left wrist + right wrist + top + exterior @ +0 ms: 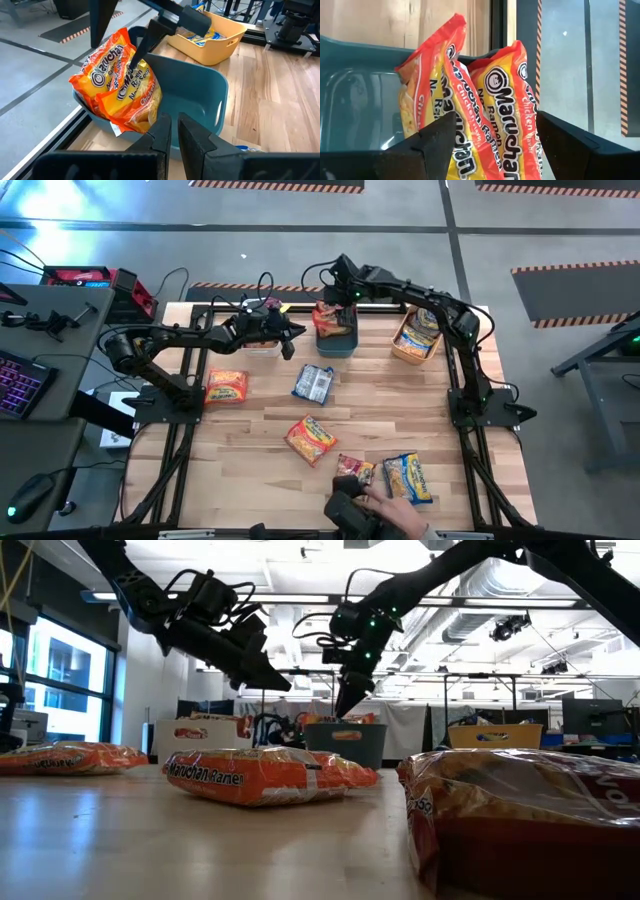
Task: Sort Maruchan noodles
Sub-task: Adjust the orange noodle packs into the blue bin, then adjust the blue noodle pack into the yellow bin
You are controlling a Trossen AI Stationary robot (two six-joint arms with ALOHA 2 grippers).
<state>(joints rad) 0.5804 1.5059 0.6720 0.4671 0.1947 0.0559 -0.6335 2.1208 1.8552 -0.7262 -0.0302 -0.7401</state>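
Right gripper [333, 298] hangs over the teal bin [338, 340], fingers spread wide around two orange Maruchan packets [485, 120] standing inside. Left gripper [292, 332], nearly closed and empty, hovers just beside that bin. Other packets [310, 438] lie on the table [400, 410].

The two chicken ramen packets [485, 120] standing in the teal bin [200, 95] are orange with yellow panels, black Maruchan lettering and a black-and-white smiling face logo. To the right in the high view sits an orange-tan bin [412, 348] holding blue-and-yellow packets [424, 326]. At centre lies a blue-and-white packet [314, 383]; at left an orange packet [226, 387]; lower centre another orange-and-yellow packet [310, 438]; lower right a pink-red packet [355, 471] and a blue-and-yellow packet [407, 477]. The surface [400, 410] is pale wood planking. Both end effectors are black.
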